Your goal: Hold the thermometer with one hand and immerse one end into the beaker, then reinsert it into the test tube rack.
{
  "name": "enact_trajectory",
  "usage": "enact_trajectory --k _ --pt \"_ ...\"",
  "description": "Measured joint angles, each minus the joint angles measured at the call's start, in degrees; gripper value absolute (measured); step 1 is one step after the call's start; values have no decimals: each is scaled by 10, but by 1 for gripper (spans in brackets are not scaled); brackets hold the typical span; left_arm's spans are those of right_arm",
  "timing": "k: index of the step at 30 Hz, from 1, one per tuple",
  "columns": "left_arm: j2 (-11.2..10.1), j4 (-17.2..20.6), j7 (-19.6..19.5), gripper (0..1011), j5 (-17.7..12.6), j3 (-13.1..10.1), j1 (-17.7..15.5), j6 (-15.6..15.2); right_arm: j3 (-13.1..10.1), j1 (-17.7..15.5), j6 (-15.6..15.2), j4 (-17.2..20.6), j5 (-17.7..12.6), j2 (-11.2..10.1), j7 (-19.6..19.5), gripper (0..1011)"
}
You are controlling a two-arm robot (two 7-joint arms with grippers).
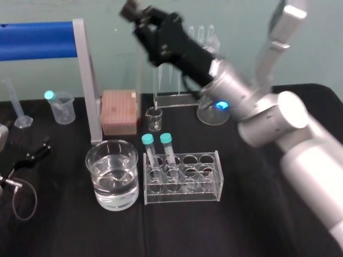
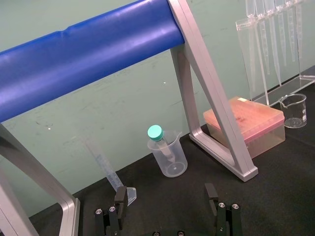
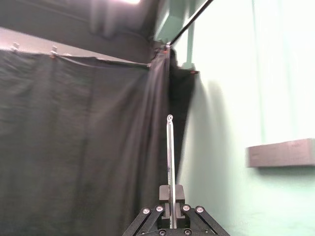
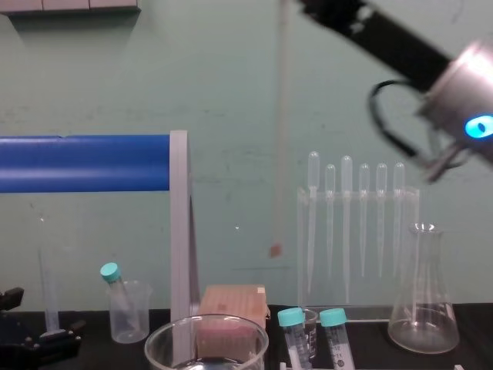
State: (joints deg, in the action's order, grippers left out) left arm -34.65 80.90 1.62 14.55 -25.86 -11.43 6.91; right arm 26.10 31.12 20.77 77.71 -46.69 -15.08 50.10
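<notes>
My right gripper [image 1: 134,13] is raised high above the back of the table and is shut on the thermometer [image 3: 170,157], a thin clear glass rod pinched between its fingers. In the chest view the thermometer [image 4: 280,139] hangs nearly upright in the air, its reddish tip [image 4: 274,250] well above the table, behind and above the beaker. The beaker [image 1: 112,144] is wide, clear and holds water, and stands at front left of the test tube rack [image 1: 211,187]; its rim [image 4: 206,330] shows low in the chest view. My left gripper [image 2: 166,196] rests open at the table's left.
A blue bar on grey legs [image 1: 88,80] stands just behind the beaker. A pink tip box [image 1: 119,111], a small glass beaker [image 1: 154,119], a pipette stand [image 4: 354,223] and a conical flask [image 4: 424,297] line the back. Two teal-capped tubes [image 1: 167,150] sit in the rack.
</notes>
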Motion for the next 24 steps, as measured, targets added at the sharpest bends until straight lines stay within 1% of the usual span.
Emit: enact_trajectory --k 1,3,4,5,6,9,10,11,13,16,19,24 --pt "0 0 0 1008 0 0 0 0 -11 -10 4 20 8 -14 -18 58" --pt "0 0 0 1008 0 0 0 0 -22 -24 6 40 16 -28 -36 58" --pt "0 0 0 1008 0 0 0 0 -34 -37 7 55 22 -40 -52 58" --pt "0 0 0 1008 0 0 0 0 -40 -45 8 65 25 -46 -61 58" --pt "0 0 0 1008 0 0 0 0 -53 -62 11 83 33 -59 -79 58" --pt "0 0 0 1008 0 0 0 0 -74 -88 14 108 45 -76 -102 58" --pt "0 0 0 1008 0 0 0 0 -86 -106 14 121 51 -86 -115 58" --pt "0 0 0 1008 0 0 0 0 -86 -106 14 121 51 -86 -115 58" --pt "0 0 0 1008 0 0 0 0 -107 -137 14 140 62 -100 -135 58" --pt "0 0 0 1008 0 0 0 0 -120 -159 13 147 64 -107 -145 58" --pt "0 0 0 1008 0 0 0 0 -129 -182 8 143 63 -108 -149 58" --pt "0 0 0 1008 0 0 0 0 -131 -191 -1 125 57 -101 -144 58"
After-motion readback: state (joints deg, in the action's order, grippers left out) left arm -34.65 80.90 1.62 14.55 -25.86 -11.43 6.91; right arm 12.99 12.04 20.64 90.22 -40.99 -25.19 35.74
